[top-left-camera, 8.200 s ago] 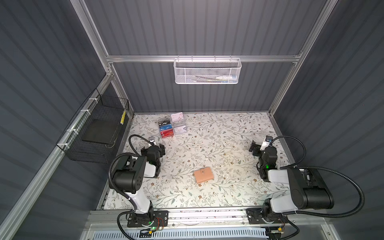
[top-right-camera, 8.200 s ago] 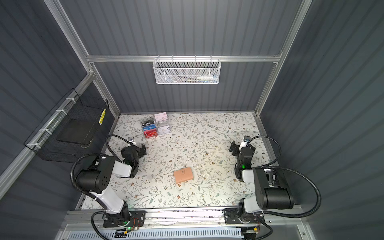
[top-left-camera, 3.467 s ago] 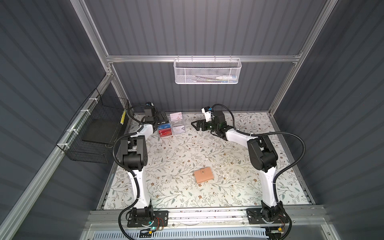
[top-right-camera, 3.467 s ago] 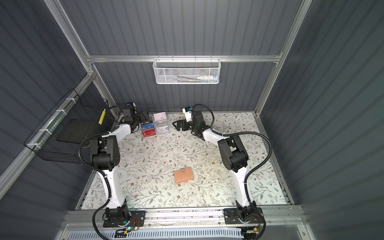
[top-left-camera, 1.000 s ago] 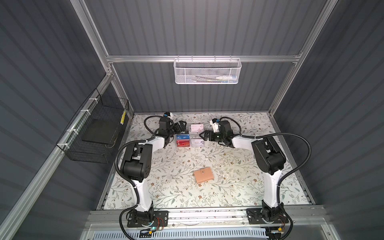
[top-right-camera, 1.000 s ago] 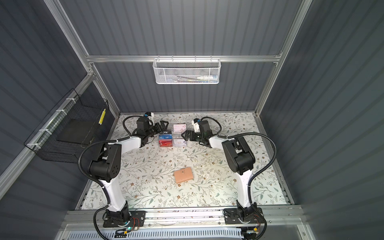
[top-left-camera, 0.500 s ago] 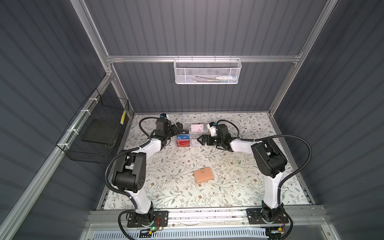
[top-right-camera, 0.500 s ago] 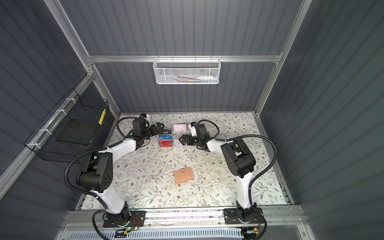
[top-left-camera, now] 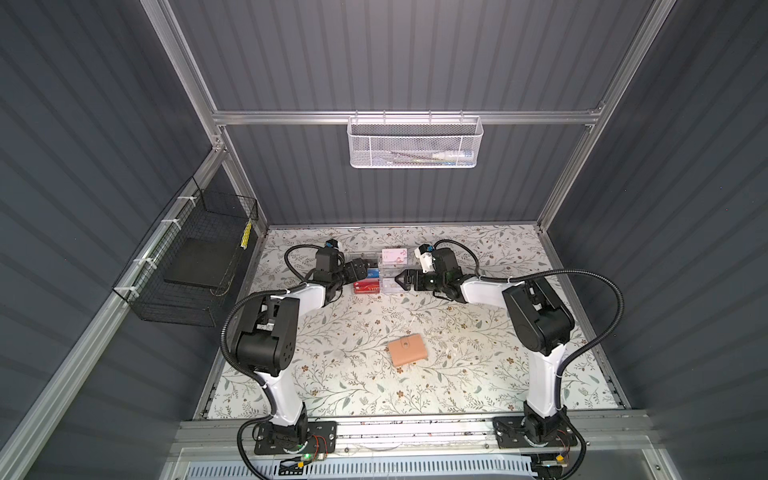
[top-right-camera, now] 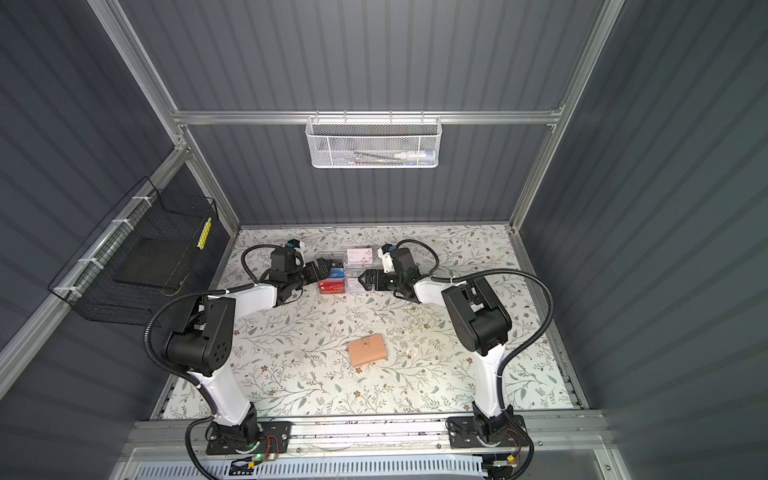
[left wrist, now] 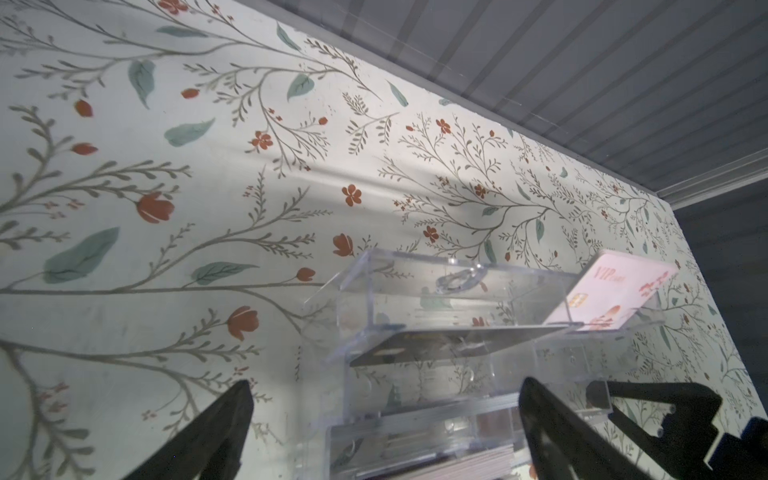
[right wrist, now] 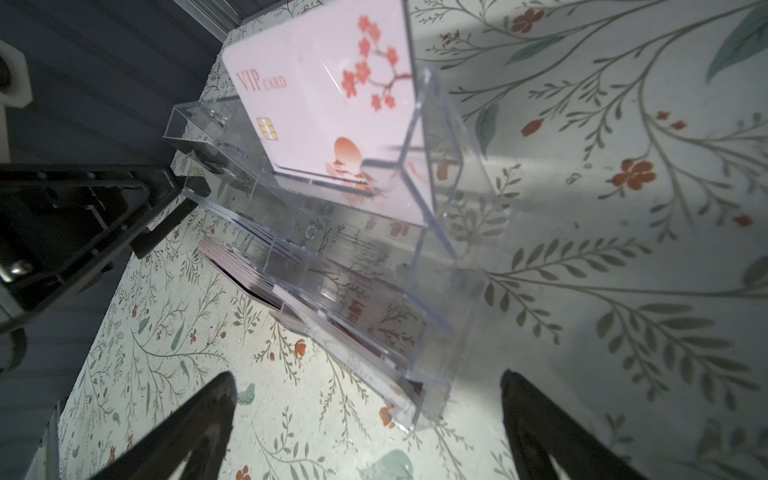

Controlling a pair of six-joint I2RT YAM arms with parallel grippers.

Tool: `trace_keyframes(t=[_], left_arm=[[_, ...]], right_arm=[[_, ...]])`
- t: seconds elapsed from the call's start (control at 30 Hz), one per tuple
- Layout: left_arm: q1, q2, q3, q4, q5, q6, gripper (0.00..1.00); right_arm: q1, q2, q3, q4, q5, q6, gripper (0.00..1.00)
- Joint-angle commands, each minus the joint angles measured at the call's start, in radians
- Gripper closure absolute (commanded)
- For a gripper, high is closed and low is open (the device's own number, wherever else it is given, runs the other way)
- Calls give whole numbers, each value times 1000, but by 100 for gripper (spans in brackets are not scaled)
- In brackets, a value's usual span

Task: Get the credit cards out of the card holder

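Top views: peach-tan leather-like wallet lies flat and snapped shut, near-centre on the floral-print table [top-left-camera: 478, 374], well apart from both arms. Credit cards visible in the clear acrylic rack.

At the far side, left gripper [top-left-camera: 360, 267] and right gripper [top-left-camera: 402, 279] bracket the clear acrylic tiered card rack [top-left-camera: 384, 275], one at each end, jaws spread.

Left wrist: left gripper [left wrist: 386, 436] jaws wide, holding nothing; rack [left wrist: 457, 291] sits just ahead, pink VIP card [left wrist: 615, 291] leaning in its top tier.

Right wrist: right gripper [right wrist: 365, 432] jaws wide, empty, facing the rack's other end.

Judgement: arms look set to shift the rack; extraction not begun.
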Motion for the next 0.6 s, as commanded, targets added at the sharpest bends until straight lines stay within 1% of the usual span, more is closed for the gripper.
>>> trace_keyframes(t=[0.0, 0.1, 0.3, 0.43, 0.57], left_arm=[[-5, 30, -21, 85, 63, 0, 0], [-11, 44, -23, 116, 85, -14, 0], [-32, 62, -15, 150, 108, -46, 0], [-65, 82, -17, 191, 116, -91, 0], [-103, 92, -17, 207, 107, -110, 0]], right_arm=[[1, -6, 17, -17, -12, -7, 1], [-1, -8, 21, -15, -38, -8, 1], [-4, -11, 19, -15, -36, 1, 1], [-14, -10, 15, -2, -53, 21, 1], [-29, -18, 10, -5, -59, 25, 1]])
